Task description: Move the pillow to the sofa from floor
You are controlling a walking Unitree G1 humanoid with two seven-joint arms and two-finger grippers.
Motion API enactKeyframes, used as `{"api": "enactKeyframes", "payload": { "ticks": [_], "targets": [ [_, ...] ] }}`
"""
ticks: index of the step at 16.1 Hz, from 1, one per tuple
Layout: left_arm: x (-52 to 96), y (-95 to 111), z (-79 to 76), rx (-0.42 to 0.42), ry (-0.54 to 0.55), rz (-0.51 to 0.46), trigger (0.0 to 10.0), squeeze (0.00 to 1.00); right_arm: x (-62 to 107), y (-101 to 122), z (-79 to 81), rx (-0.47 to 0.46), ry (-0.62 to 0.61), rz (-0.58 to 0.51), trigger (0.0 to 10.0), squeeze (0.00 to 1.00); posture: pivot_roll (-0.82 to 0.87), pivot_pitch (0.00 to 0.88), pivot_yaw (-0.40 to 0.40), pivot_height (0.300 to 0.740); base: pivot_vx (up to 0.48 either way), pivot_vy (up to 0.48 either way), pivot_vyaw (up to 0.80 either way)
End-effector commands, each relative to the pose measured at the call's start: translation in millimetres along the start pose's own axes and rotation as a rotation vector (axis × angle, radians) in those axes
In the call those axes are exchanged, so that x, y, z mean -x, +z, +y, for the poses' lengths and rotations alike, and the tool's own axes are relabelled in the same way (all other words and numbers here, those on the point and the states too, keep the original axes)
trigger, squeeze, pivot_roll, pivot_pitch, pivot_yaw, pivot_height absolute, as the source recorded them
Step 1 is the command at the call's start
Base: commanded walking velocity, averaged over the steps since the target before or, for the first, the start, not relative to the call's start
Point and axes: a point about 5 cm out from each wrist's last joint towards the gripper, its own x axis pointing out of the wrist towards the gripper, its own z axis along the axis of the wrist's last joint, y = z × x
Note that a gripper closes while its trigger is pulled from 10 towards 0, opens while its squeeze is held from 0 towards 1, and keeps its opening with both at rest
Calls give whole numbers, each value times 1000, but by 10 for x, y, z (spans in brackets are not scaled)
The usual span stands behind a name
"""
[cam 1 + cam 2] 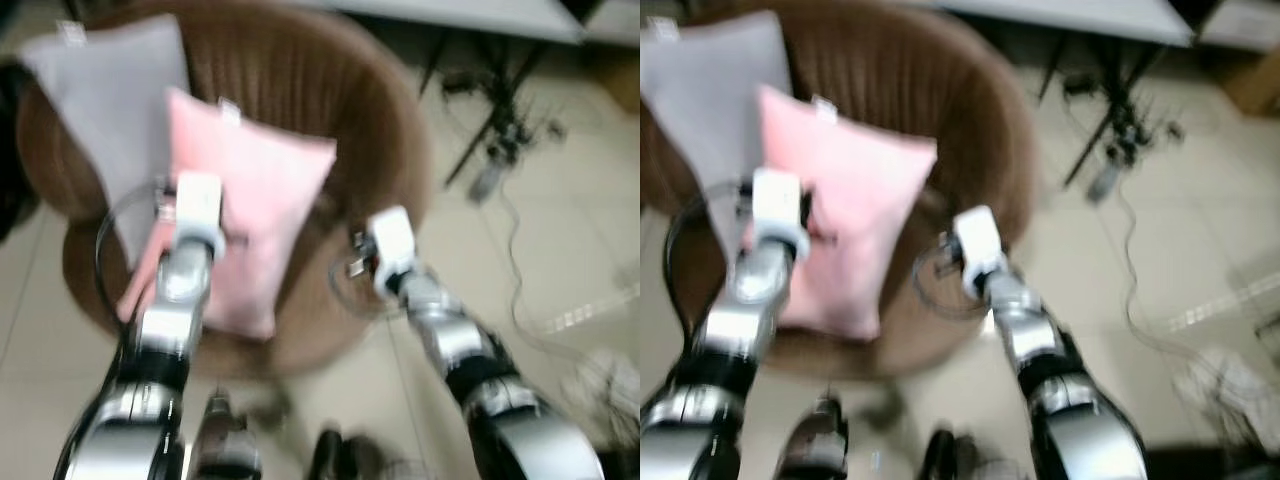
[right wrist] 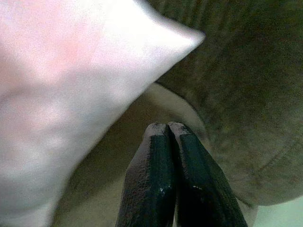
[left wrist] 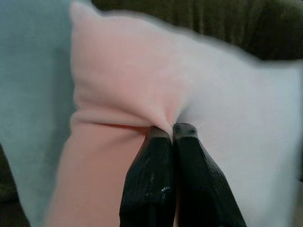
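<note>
A pink pillow leans upright on the seat of a round brown sofa chair, overlapping a grey pillow behind it on the left. My left gripper is shut on a pinch of the pink pillow, and the fabric creases toward its tips. My right gripper is shut with nothing in it. It hovers over the seat just right of the pink pillow's corner. In the head views the white wrist housings hide the fingers.
The tiled floor to the right carries black stand legs and loose cables. A white table edge runs along the back. Something pale and crumpled lies at the lower right. The head views are blurred.
</note>
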Motion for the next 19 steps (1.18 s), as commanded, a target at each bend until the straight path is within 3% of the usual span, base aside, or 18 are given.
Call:
{"api": "enactKeyframes", "payload": {
  "ticks": [1,5,9,11,16,19],
  "targets": [
    [-85,179,-178,-25,-86,-51,10000,0,94,-81,-143,-16,-78,3,10000,0,179,125,-128,740,0,0,0],
    [-185,256,-423,-51,-205,-43,10000,0,183,-123,-280,-61,-216,-32,10000,0,87,78,-54,740,0,0,0],
    [-265,324,-511,-64,-276,-37,10000,0,267,-240,-265,-106,-304,-28,10000,0,9,66,21,740,0,0,0],
    [-285,320,-532,-36,-273,-20,10000,0,291,-259,-275,-93,-301,-24,10000,0,0,65,20,740,0,0,0],
    [-313,347,-503,-68,-263,-41,10000,0,217,-179,-251,-108,-323,-47,10000,0,3,68,32,740,0,0,0],
    [-317,321,-461,5,-238,-31,10000,0,204,-180,-219,-105,-305,-44,10000,0,8,67,22,740,0,0,0]
  ]
}}
